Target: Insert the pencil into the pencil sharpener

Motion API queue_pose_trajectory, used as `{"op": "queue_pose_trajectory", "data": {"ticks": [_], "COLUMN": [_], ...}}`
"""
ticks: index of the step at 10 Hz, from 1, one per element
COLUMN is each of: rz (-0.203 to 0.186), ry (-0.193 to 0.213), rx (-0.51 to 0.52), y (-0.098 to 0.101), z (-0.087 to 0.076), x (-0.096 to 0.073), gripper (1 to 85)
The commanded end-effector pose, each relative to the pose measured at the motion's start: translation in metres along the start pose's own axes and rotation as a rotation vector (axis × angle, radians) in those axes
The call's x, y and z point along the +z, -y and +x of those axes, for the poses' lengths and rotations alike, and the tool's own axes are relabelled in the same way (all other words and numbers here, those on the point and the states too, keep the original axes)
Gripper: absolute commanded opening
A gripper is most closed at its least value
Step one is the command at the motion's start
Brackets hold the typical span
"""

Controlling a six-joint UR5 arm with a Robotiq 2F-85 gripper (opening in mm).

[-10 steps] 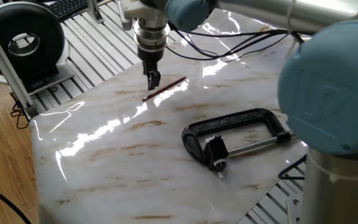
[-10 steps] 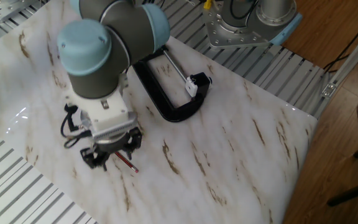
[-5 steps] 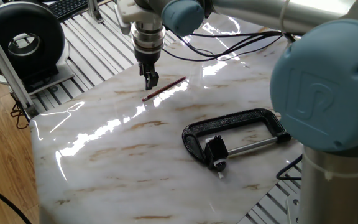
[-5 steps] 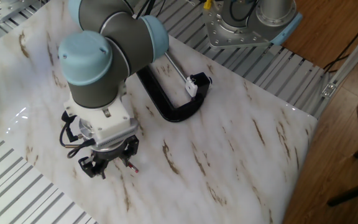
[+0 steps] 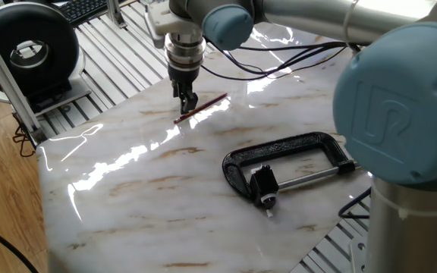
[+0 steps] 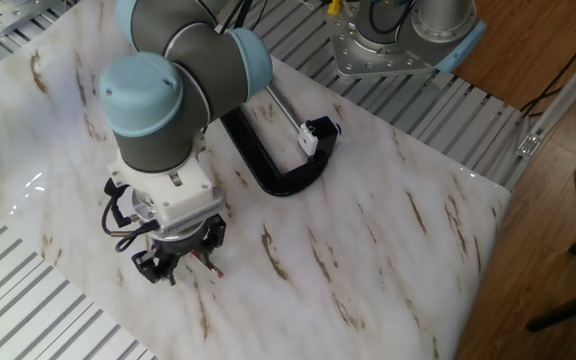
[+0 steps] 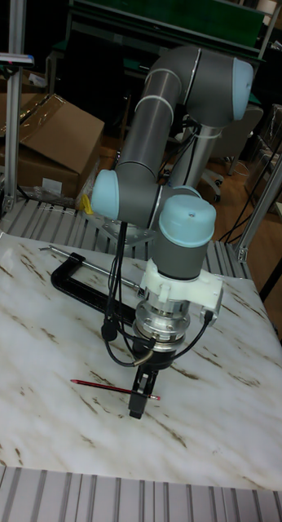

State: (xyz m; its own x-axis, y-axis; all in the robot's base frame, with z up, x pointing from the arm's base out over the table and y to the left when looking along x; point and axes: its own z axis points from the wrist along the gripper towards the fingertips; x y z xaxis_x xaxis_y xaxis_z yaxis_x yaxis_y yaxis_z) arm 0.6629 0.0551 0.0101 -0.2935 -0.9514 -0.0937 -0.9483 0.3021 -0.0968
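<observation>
The dark-red pencil (image 5: 203, 108) lies flat on the marble table (image 5: 127, 189), also seen in the tall fixed view as the pencil (image 7: 100, 386). My gripper (image 5: 189, 106) points straight down with its fingertips at the pencil's left half. In the tall fixed view the gripper (image 7: 139, 397) straddles the pencil near its right end. The fingers stand apart and do not pinch the pencil. From the other side, my wrist hides only the upper part of the gripper (image 6: 180, 266). The pencil sharpener (image 5: 263, 183) is a small black block held in the clamp's mouth, pencil sharpener (image 6: 322, 128).
A large black C-clamp (image 5: 294, 152) lies right of the pencil, its silver screw rod toward the table's near edge. A black round device (image 5: 29, 49) stands off the table at the left. Slatted metal framing (image 5: 120, 53) surrounds the marble slab.
My gripper has shifted slightly right and dropped lower, so its fingertips are now down at the pencil. The pencil and clamp have not moved.
</observation>
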Motion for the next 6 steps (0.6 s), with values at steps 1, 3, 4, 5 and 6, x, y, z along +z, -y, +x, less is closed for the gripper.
{"op": "queue_pose_trajectory", "data": {"ticks": [1,3,4,5,6], "rz": [-0.012,-0.010,-0.009,-0.008,-0.007], "ry": [0.012,0.012,0.013,0.015,0.017], "rx": [0.006,0.010,0.012,0.015,0.015], "y": [-0.0089,-0.0120,-0.0135,-0.0141,-0.0144], "z": [0.0052,0.0031,0.0012,-0.0003,-0.0011], "x": [-0.0002,0.0010,0.0023,0.0030,0.0032], "gripper": [55.0,51.3,50.3,50.3,50.0]}}
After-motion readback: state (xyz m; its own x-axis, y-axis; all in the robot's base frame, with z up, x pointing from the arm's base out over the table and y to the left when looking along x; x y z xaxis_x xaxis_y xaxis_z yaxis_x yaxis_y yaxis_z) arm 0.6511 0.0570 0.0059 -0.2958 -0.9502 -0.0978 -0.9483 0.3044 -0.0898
